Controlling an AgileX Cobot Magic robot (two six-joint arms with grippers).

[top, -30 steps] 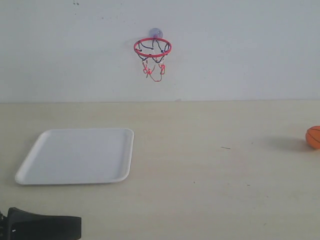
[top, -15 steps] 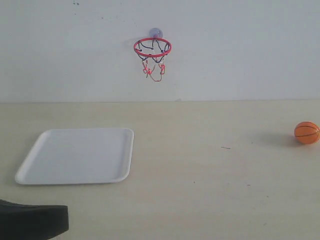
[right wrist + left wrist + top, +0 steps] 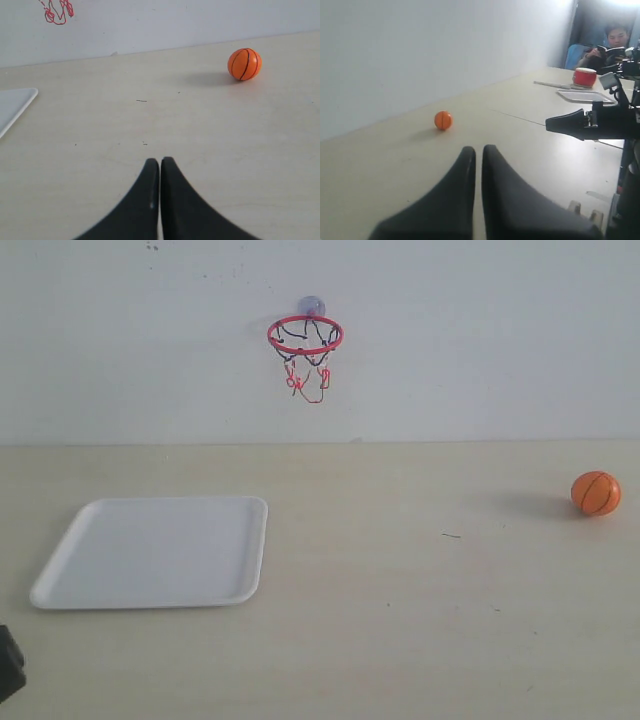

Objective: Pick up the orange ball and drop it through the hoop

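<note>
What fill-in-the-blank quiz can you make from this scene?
The ball on the table is coloured ____.
The hoop has a ring coloured ____.
In the exterior view, the white tray lies to the ____ of the ball.
The left end effector and right end effector are both ____.
Missing words: orange; red; left; shut.

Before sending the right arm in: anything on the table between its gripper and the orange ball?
Nothing visible. In the right wrist view only bare beige tabletop lies between the shut black right gripper and the small orange ball with black seams. The white rectangular tray lies off that line.
</note>
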